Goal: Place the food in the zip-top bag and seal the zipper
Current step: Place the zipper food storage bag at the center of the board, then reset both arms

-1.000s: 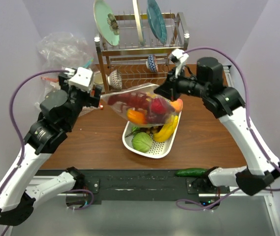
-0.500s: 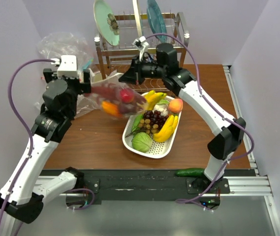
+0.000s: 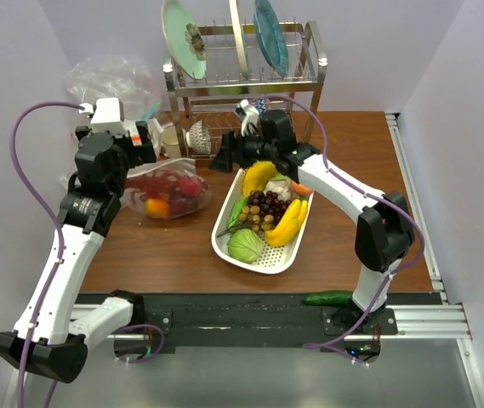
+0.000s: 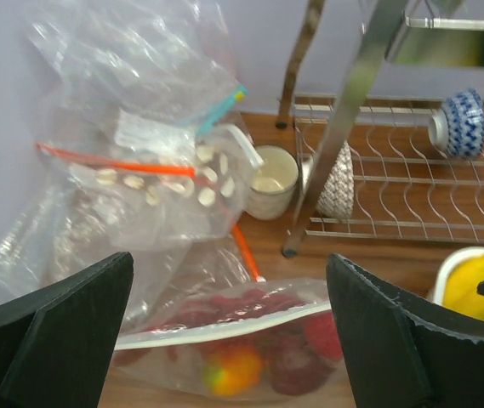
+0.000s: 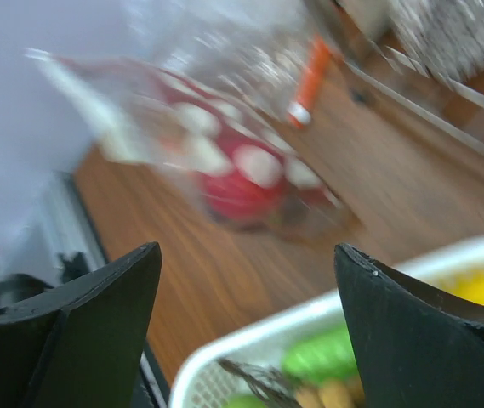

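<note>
Top view: zip-top bag (image 3: 172, 197) w/ red & orange food (image 3: 158, 205) inside lay flat on tabletop (image 3: 352, 246), left of white tray (image 3: 263, 265), not touching it. Left tool (image 3: 145, 146) hung by bag's far side, right tool (image 3: 223, 160) btwn bag & tray.

Left wrist: left tool jaws wide, empty; bag below, zipper (image 4: 224, 325) facing cam.

Right wrist: right tool jaws wide, empty; bag blurred beyond.
</note>
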Action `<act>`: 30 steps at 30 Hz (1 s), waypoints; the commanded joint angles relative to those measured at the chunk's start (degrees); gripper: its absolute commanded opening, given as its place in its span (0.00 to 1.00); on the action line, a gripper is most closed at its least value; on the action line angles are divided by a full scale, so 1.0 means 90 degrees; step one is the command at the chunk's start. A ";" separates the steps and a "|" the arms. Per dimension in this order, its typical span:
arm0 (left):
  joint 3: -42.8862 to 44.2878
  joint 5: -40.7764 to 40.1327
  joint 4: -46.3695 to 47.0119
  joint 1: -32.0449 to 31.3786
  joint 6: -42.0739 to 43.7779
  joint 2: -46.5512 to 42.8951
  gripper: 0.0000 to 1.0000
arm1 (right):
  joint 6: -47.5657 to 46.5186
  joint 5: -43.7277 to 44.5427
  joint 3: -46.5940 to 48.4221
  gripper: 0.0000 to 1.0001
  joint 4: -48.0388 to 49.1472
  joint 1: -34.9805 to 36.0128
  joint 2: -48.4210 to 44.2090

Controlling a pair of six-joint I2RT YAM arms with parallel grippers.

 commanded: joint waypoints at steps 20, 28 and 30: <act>-0.2732 0.1814 0.1079 0.0057 -0.0887 -0.2496 1.00 | -0.0566 0.3776 -0.3751 0.99 -0.0402 -0.0091 -0.5646; -0.3154 0.1862 0.1256 0.0057 -0.0829 -0.2809 1.00 | -0.0772 0.4020 -0.4016 0.99 -0.0557 -0.0091 -0.5990; -0.3164 0.1872 0.1256 0.0057 -0.0800 -0.2790 1.00 | -0.0762 0.4040 -0.4093 0.99 -0.0519 -0.0091 -0.6048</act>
